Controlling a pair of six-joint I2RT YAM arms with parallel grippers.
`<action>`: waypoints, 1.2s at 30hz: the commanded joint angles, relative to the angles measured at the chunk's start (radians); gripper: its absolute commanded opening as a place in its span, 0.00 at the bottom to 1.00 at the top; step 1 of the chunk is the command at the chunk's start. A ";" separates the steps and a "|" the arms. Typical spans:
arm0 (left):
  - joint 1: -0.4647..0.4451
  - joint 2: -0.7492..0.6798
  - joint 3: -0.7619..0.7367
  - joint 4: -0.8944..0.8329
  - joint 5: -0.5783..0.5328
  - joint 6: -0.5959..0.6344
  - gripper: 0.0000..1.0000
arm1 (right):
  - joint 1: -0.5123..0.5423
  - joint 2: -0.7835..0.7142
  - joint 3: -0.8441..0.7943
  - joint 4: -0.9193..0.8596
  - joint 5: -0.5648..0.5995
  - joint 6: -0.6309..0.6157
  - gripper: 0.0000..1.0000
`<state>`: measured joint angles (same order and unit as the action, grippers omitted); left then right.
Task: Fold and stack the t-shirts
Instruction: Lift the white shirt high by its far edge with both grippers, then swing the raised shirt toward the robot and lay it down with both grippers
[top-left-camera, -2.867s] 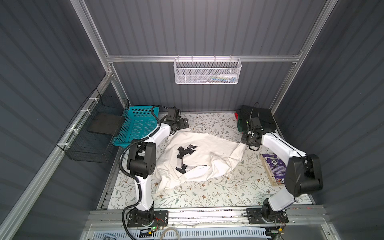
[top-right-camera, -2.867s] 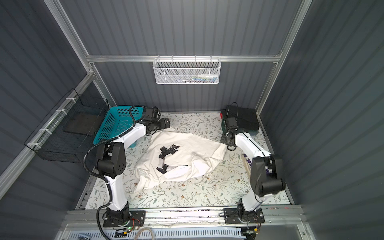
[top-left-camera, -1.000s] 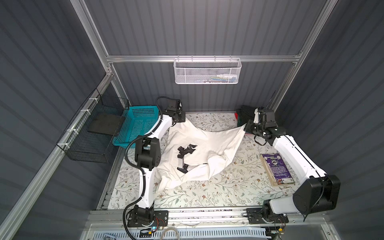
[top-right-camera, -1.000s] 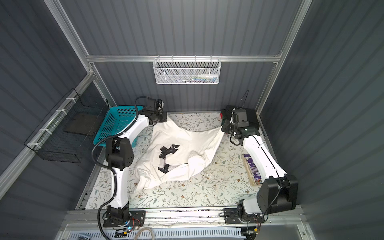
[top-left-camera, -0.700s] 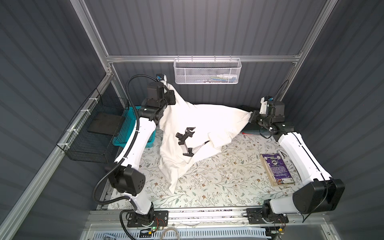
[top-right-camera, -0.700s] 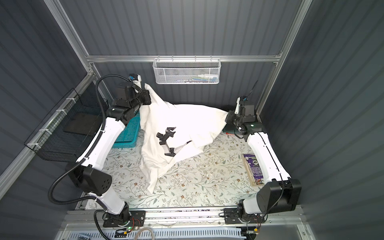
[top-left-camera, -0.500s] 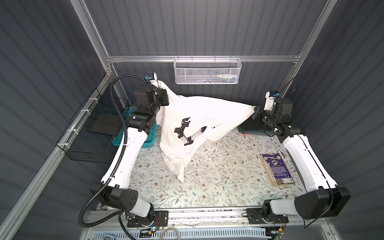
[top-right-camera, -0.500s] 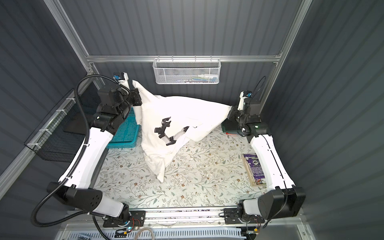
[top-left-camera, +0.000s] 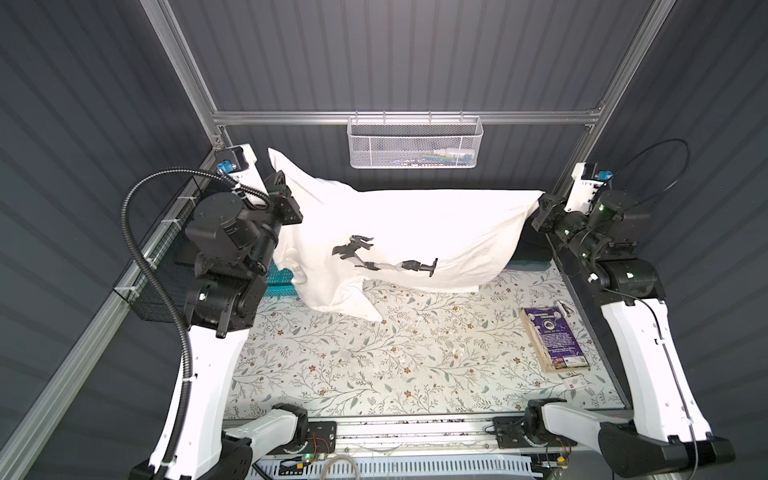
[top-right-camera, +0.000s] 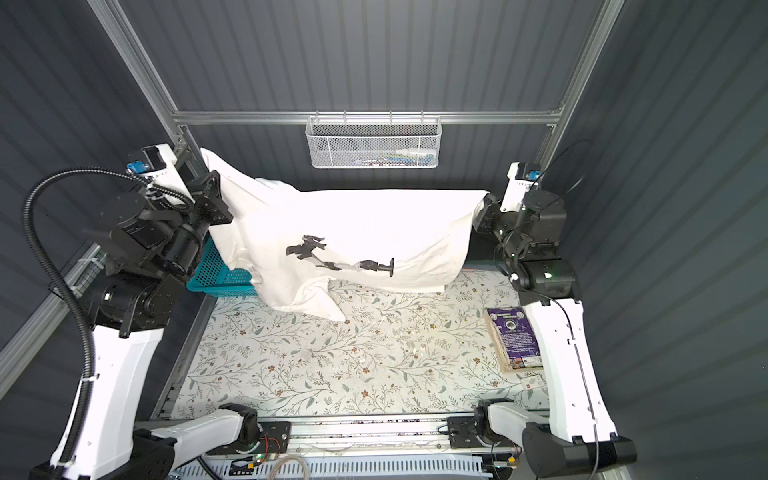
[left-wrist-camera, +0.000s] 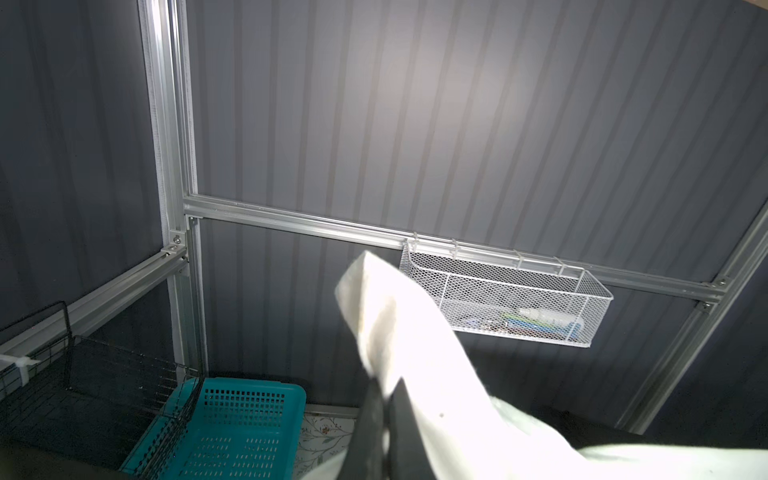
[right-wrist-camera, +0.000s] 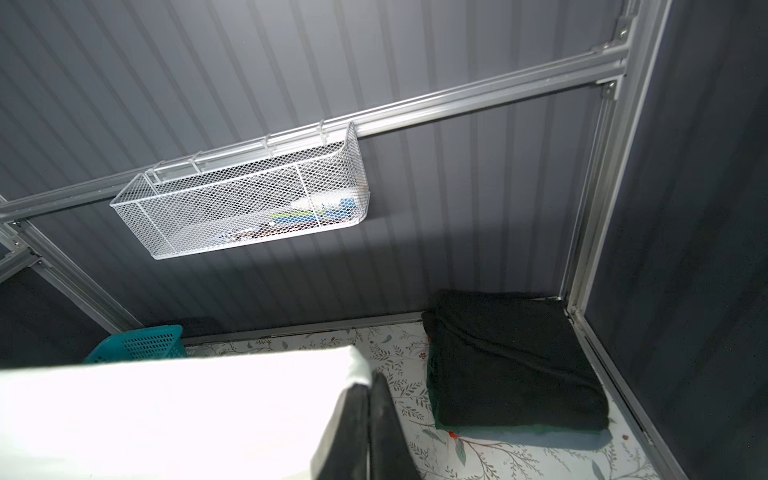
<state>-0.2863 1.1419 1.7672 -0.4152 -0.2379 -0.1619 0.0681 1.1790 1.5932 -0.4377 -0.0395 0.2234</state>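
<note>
- Step in hand, as I judge it: spreading the off-white t-shirt out in the air so it can be laid flat for folding; no fold shows in it yet
- The shirt hangs stretched between the two arms over the far half of the floral table covering; its top edge is taut and nearly level, and the black print faces the camera
- Its left part sags into a bunched point that comes down close to the covering, and I cannot tell whether it touches
- The left gripper is raised high at the far left, above the teal basket, jaws clamped on one corner of the cloth; in the left wrist view a flap of cloth stands up past the jaws
- The right gripper is up at the far right at about the same height, jaws pinched on the opposite corner
- Both arms reach upward and are spread wide apart, forearms nearly upright
- The folded pile, black on top with dark green showing beneath, sits in the far right corner, below the right gripper
- The next move calls for lowering both grips together toward the near side with the cloth held taut, so it lands flat and the bunched left part opens out; slack would leave creases
</note>
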 joint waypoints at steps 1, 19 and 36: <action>0.003 -0.062 0.078 -0.048 0.048 -0.030 0.00 | -0.006 -0.045 0.072 -0.067 0.062 -0.013 0.00; 0.005 0.292 0.233 -0.067 0.053 0.042 0.00 | -0.007 0.218 0.327 -0.226 0.032 0.043 0.00; 0.030 0.806 0.517 -0.078 -0.013 0.136 0.00 | -0.031 0.635 0.376 -0.127 -0.071 0.101 0.00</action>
<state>-0.2600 2.0304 2.2337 -0.5098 -0.2298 -0.0517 0.0425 1.8572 1.9049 -0.5774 -0.0757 0.3058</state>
